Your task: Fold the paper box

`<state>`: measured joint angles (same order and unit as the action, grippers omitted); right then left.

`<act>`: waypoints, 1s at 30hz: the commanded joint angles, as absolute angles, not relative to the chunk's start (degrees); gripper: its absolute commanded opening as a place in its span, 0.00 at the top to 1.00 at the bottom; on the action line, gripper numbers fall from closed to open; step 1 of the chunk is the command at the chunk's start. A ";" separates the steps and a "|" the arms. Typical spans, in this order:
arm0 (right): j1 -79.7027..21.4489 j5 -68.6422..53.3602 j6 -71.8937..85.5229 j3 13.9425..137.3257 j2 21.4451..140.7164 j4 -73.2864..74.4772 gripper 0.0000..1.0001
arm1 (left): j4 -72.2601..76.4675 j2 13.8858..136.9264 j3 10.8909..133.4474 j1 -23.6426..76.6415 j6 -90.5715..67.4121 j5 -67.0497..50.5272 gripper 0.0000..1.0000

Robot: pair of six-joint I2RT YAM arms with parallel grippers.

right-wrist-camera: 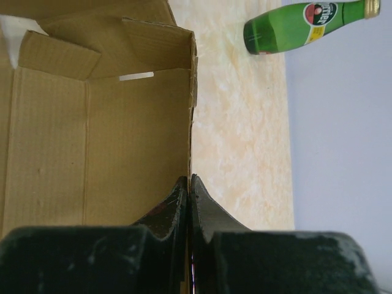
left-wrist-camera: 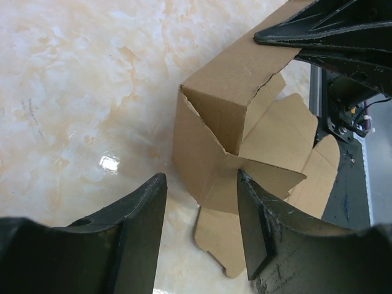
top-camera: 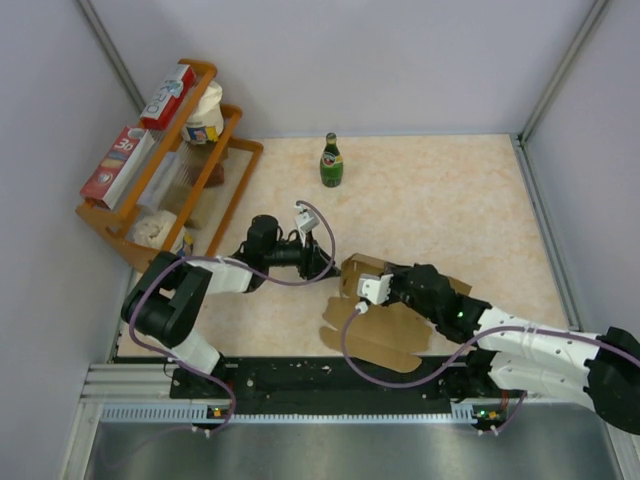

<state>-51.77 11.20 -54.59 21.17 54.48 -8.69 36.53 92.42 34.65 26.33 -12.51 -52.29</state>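
The paper box [top-camera: 390,335] is plain brown cardboard, partly raised, lying just ahead of the arm bases, with flat flaps spread toward the near edge. My right gripper [top-camera: 362,296] is shut on the edge of an upright wall of the box [right-wrist-camera: 92,135], its fingertips [right-wrist-camera: 190,179] pinching the thin cardboard, with the box's inside to the left. My left gripper [top-camera: 328,265] stands open just left of the box. In the left wrist view its fingers [left-wrist-camera: 144,226] flank a raised corner of the box [left-wrist-camera: 211,147] without touching it.
A green bottle [top-camera: 331,161] stands at the back middle and also shows as the bottle [right-wrist-camera: 300,24] in the right wrist view. An orange rack [top-camera: 235,150] with red-and-white printed boxes and a cup fills the back left. White walls enclose the table.
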 commanded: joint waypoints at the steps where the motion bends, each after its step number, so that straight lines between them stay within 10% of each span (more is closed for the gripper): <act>1: -53.79 13.35 -57.04 20.13 53.88 -15.02 1.00 | 41.92 93.16 33.31 27.59 -12.92 -55.11 0.46; 30: -54.32 14.50 -60.47 17.75 61.17 -28.56 1.00 | 43.95 92.46 32.61 31.73 -8.26 -39.82 0.32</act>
<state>-53.52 14.02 -58.46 18.22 60.25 -23.22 40.88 93.01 33.15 31.00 -10.37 -43.18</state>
